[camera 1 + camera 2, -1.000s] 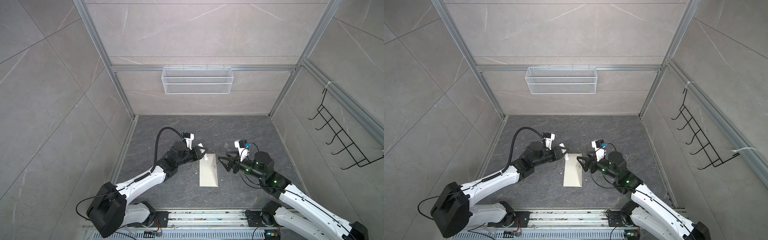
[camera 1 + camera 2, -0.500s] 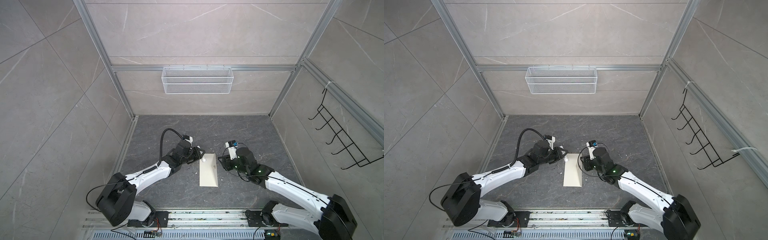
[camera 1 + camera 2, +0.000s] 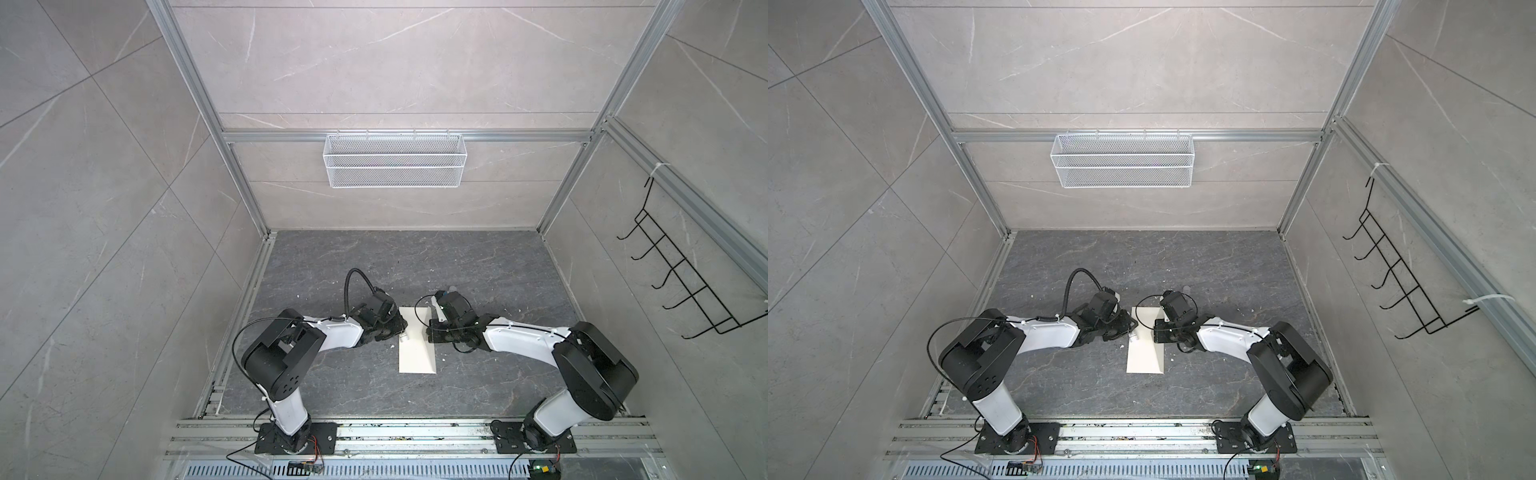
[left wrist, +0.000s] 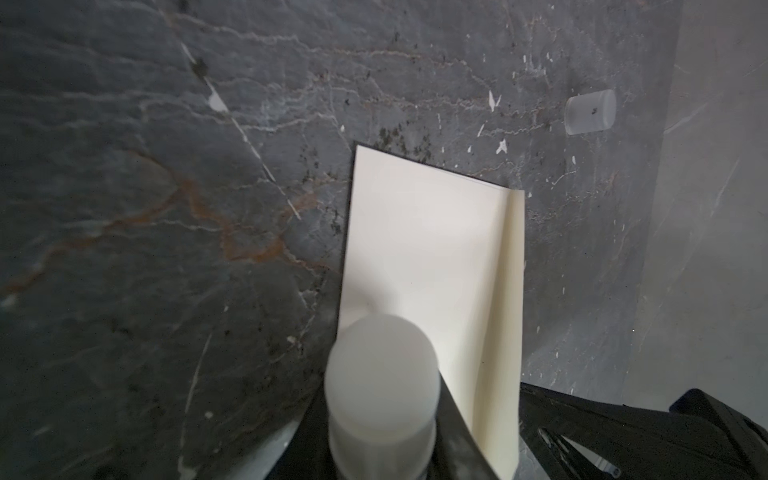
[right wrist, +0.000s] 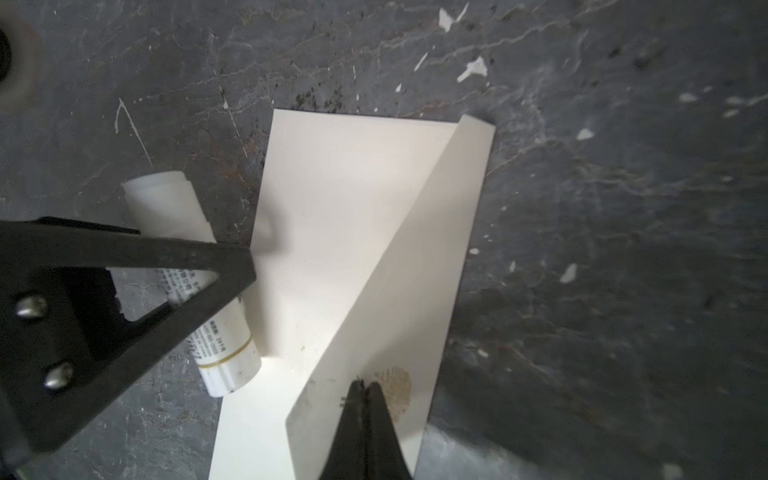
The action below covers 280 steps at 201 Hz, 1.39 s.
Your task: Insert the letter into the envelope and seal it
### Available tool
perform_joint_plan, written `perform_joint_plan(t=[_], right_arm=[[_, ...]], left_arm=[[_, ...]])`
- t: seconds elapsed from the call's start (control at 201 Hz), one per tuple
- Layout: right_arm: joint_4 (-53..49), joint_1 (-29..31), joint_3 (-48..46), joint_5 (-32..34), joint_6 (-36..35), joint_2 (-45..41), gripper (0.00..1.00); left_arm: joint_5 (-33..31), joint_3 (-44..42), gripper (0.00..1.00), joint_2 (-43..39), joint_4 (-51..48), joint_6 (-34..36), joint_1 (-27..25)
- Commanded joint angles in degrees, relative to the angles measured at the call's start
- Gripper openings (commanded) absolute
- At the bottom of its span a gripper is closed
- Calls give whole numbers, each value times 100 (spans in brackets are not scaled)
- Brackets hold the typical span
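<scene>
Basically a box of a room: dark grey marbled slab underfoot, speckled with white flecks, closed in by pale grey tiled walls on an aluminium frame. Hanging off the back rail, a white wire basket, plain to see in both top views; over on the right wall, a black wire hook rack. Lying flat mid-floor between the two arms, the envelope, cream-white, long edges running front to back. Flap lifted a bit and folded over toward the body, small brownish emblem on it. No telling the contents from here. Right gripper fully closed, tips pressed together right on the flap by the emblem; can't say about any paper caught between them. Left gripper clamped around a white tube with a printed label and gold band, one end touching the envelope's edge. Also a small clear cap loose on the slab, apart from the envelope.
</scene>
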Motion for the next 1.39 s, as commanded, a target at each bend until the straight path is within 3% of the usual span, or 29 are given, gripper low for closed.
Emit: perform_joint_plan(t=[0.0, 0.388, 0.976, 1.39], right_arm=[[204, 23, 220, -262, 150, 317, 0], [249, 22, 436, -594, 185, 1010, 0], [-264, 169, -207, -845, -219, 335, 0], [-613, 187, 139, -295, -80, 657, 0]], left_arm=[[-104, 214, 0, 142, 236, 159, 26], [-169, 191, 0, 261, 264, 138, 24], [-319, 175, 0, 332, 227, 100, 25], [-338, 158, 0, 278, 221, 102, 30]])
